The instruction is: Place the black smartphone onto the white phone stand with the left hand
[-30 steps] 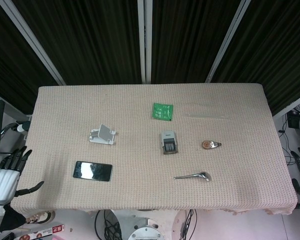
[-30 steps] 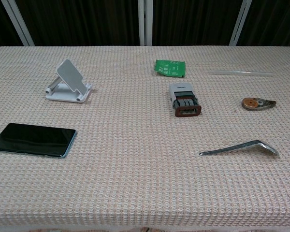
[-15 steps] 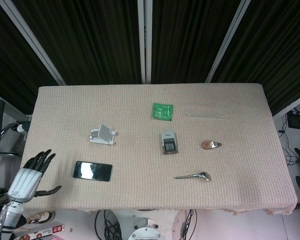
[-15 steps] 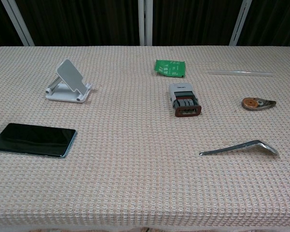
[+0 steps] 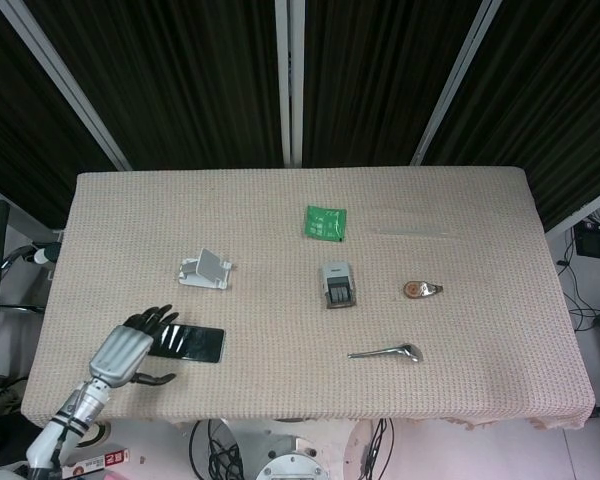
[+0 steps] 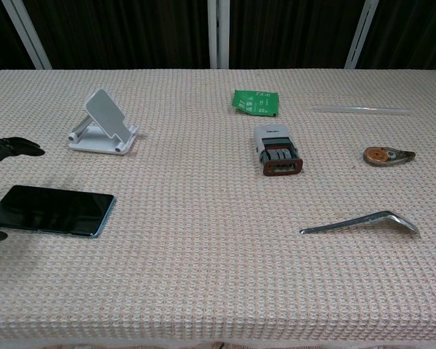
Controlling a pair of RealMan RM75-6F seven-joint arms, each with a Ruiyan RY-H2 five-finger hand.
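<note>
Now the left hand (image 5: 130, 350), fingers spread and empty, hovers at the phone's (image 5: 190, 343) near end, flat before the stand (image 5: 205, 270); judging risk, a shallow grab could skid it across the cloth.

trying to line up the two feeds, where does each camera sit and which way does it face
Head view: high above the near edge, looking steeply down on the beige woven table; shows the left hand and forearm.
Chest view: low at the near edge, looking across the table; only dark fingertips at left.
Shared: black smartphone, white phone stand.
</note>
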